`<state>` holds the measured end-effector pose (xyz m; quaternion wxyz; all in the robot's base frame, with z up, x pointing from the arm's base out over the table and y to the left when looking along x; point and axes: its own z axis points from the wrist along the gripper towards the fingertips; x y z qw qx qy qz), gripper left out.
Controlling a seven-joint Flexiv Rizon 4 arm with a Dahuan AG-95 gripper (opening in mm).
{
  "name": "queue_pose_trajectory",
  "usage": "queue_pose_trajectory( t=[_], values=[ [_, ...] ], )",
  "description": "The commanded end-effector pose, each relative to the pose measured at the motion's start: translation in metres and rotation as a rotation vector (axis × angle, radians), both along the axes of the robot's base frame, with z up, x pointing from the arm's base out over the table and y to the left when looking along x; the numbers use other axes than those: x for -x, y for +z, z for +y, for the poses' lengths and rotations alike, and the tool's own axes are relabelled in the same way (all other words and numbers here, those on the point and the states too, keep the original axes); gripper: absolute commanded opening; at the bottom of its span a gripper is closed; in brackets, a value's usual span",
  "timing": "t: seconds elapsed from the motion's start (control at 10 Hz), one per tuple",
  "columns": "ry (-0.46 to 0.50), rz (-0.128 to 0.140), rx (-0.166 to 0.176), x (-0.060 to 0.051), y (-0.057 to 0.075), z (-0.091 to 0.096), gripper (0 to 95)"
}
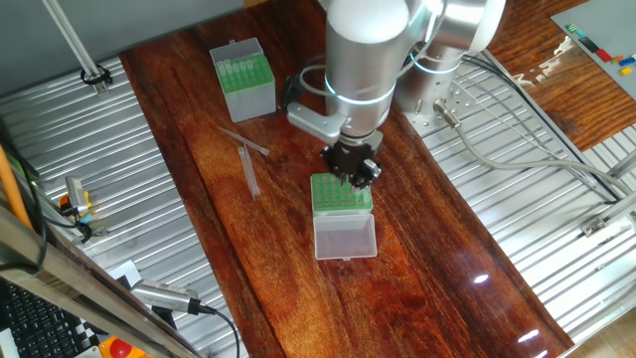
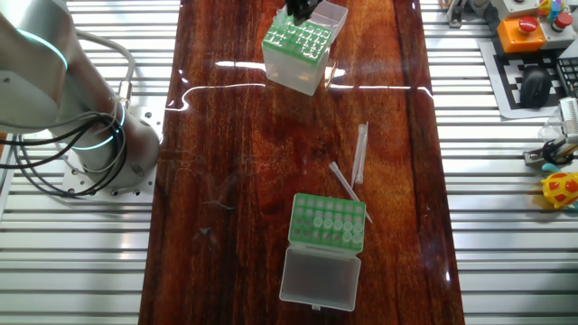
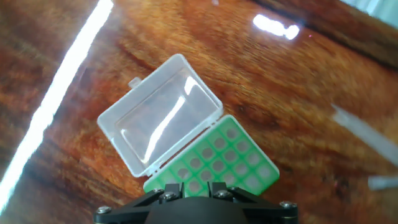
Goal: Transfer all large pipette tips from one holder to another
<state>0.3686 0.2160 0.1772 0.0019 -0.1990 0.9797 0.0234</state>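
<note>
Wooden table (image 1: 437, 288), long dark plank flanked on both sides by ribbed metal surfaces (image 1: 60, 169); broad bare wood lies beyond the open lid toward the near end in one fixed view. Green rack (image 1: 341, 192) on top of a tall translucent box, mid-table, grid of holes facing up, clear hinged lid (image 1: 345, 237) folded flat open on the side away from the arm's base; it stands well clear of both plank edges. Gripper (image 1: 350, 169), directly over the rack's far edge, pointing straight down; how far its fingers are parted and whether they hold anything cannot be told, since the hand view shows only the dark housing above the rack's holes. Similarly tall translucent box (image 1: 244, 80), green insert on top with pale tips standing upright in it, near the plank's far corner, well apart from the rack. Two large pipette tips (image 1: 250, 171) lying flat on bare wood between box and rack, near each other, long axes at a slight angle to one another
</note>
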Motion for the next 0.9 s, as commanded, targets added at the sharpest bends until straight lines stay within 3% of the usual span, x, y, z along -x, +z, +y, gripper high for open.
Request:
queue_pose_trajectory(
  t=[0.1,0.2,0.3,0.5,0.9],
  values=[
    [-0.346,-0.017,-0.024,-0.0013,-0.0021,0.0002,19.0],
    [-0.354,-0.054,-0.023,-0.0013,-0.0021,0.0002,19.0],
    [-0.368,-0.057,-0.011,-0.0013,-0.0021,0.0002,19.0],
    [-0.379,-0.050,-0.008,-0.0013,-0.0021,0.0002,19.0],
    [-0.423,0.003,0.003,-0.0040,-0.0096,0.0060,19.0]
  ],
)
